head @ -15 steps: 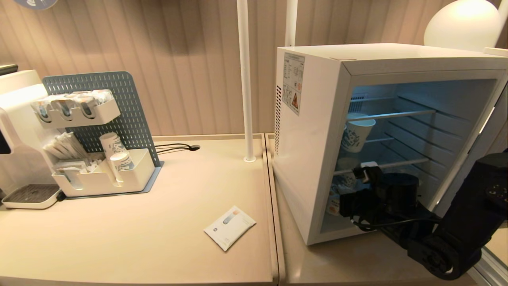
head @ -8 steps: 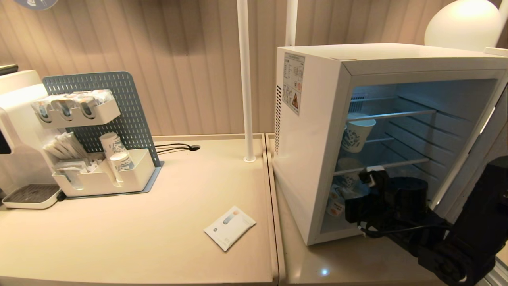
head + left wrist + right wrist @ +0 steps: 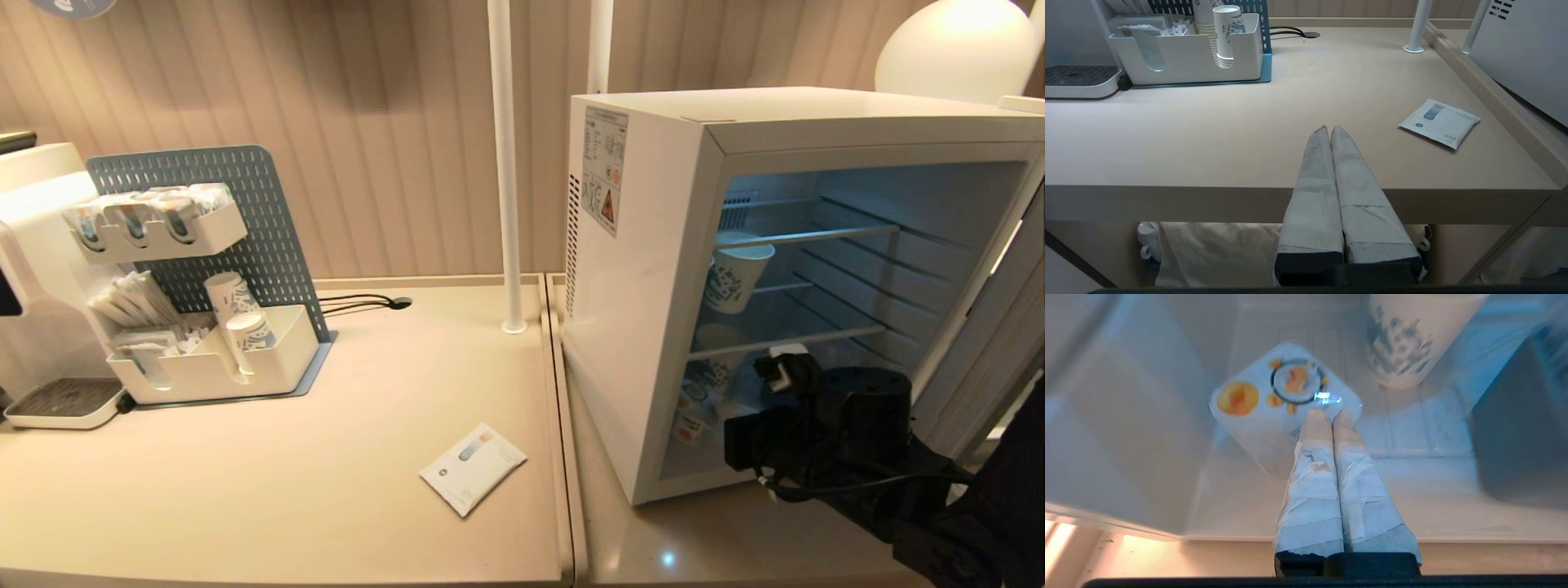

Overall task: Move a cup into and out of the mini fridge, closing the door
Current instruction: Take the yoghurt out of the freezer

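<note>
Standing on beige counter [image 3: 326, 457]: mini fridge [image 3: 645, 327] | ribbed wall [image 3: 367, 122] behind | both tools closed, empty

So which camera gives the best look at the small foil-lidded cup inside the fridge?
The right wrist view: the cup fills the middle of the frame, foil lid and orange marks plain, just beyond the shut right gripper. The head view shows only part of it, low in the mini fridge. The left wrist view misses it entirely.

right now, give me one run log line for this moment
stage: cup on mini fridge floor | right gripper: shut, empty, above cup lid | left gripper: shut, parked at table edge | door: open
</note>
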